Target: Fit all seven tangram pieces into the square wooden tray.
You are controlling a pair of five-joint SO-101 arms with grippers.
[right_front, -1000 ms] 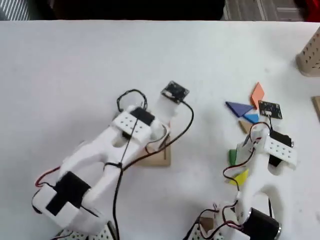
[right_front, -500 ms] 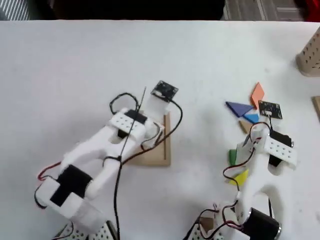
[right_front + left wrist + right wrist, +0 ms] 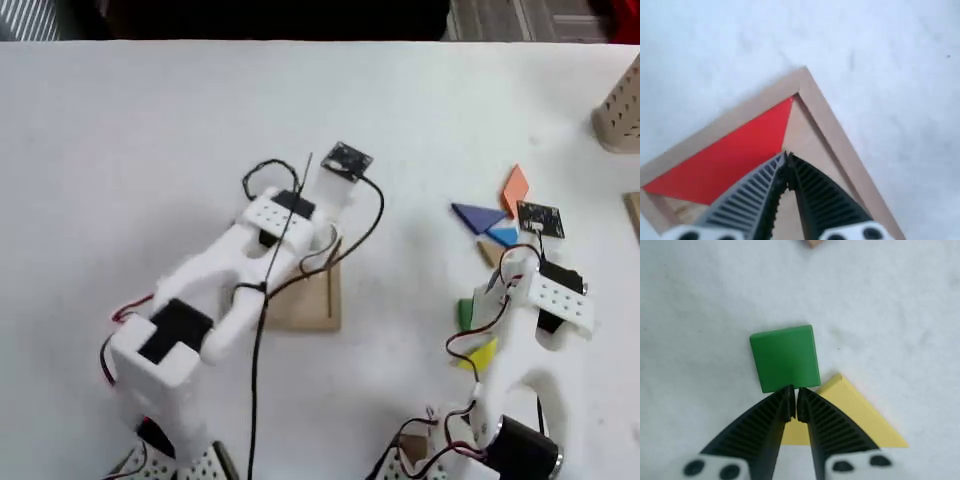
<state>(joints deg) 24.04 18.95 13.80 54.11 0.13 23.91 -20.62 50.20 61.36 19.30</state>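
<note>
One red triangle (image 3: 725, 160) lies lengthwise along tray (image 3: 840, 138) rim.

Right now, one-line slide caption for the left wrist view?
Left gripper, shut, over the square wooden tray, red triangle lying inside with one tip at the corner.

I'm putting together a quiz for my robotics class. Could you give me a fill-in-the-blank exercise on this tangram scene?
The tangram piece lying inside the wooden tray is coloured ____.
Beside the green square lies a triangle coloured ____.
The left gripper above the tray, open or shut, is ____.
Missing words: red; yellow; shut.
</note>
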